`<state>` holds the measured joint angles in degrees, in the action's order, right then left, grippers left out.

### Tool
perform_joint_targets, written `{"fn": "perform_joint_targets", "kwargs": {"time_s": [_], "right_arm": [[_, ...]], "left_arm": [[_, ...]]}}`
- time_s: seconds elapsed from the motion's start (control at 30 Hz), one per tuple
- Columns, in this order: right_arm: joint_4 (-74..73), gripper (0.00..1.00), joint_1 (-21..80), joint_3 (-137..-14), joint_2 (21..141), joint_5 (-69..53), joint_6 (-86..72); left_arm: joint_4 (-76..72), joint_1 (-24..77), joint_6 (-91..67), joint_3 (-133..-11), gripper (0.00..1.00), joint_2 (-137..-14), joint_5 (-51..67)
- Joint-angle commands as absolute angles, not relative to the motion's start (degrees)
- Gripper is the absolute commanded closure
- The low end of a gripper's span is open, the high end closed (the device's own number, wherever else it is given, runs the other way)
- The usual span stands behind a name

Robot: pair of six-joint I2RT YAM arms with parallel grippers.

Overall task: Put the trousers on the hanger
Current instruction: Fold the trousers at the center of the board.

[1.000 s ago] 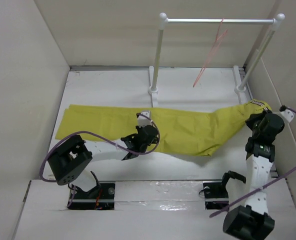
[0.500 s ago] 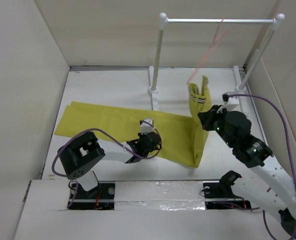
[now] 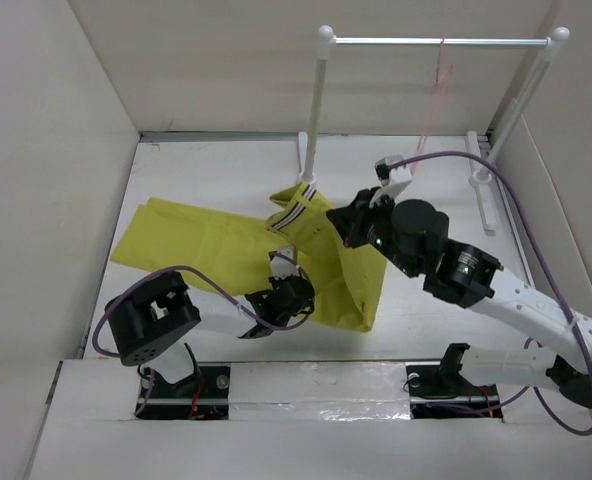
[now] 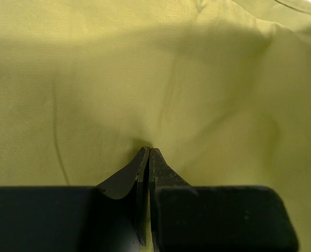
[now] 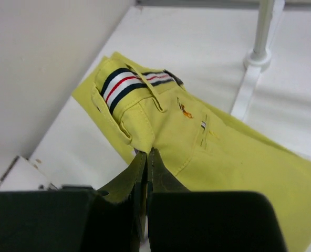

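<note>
White tabletop [image 3: 206,165] boxed in by pale walls, with a white-posted rail [image 3: 376,41] at the far edge. Item 1: trousers [image 3: 206,240], mustard-yellow, lying across the table's left and middle. The legs trail to the left; the striped waistband [image 5: 128,84] end is raised and folded back over the middle, well apart from the hanger. Item 2: hanger [image 3: 434,100], thin pinkish-red wire, hooked on the rail's bar near its middle and hanging free. Left gripper [image 4: 147,153]: fingers together, pinching a pucker of cloth low by the near edge. Right gripper [image 5: 146,153]: fingers clamped on cloth just below the waistband, holding that end up. Handling, as judged: soft, limp and light, with no stiffness. It drapes from whichever point holds it, and slack legs will likely drag. A thin pinch could slip. Best holds: the thicker waistband seam and 1 point mid-leg, so a fold can be fed over the hanger's lower wire, which will probably swing at a touch.
</note>
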<state>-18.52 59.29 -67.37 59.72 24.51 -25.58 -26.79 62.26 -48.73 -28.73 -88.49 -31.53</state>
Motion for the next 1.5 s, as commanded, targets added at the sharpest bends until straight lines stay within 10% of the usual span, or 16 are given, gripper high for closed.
{"fn": "perform_joint_targets", "kwargs": {"time_s": [0.0, 0.8, 1.0, 1.47], "right_arm": [[-2.9, 1.0, 56.17, -77.5, 62.65, 22.32, -24.44], [-1.84, 1.0, 47.29, -87.71, 59.59, 19.25, -22.94], [-1.94, 1.0, 47.81, -87.45, 61.7, 18.28, -21.8], [2.19, 1.0, 58.35, -102.19, 86.46, 23.55, -17.67]], "left_arm": [[-23.12, 64.34, -50.97, -27.07, 1.0, -89.21, -30.5], [-21.98, 74.09, -42.62, -46.94, 0.98, -98.89, -35.06], [-13.22, 73.4, -45.34, -38.42, 0.54, -75.45, -47.71], [17.56, 71.81, -45.61, -45.96, 0.56, -20.49, -60.46]]}}
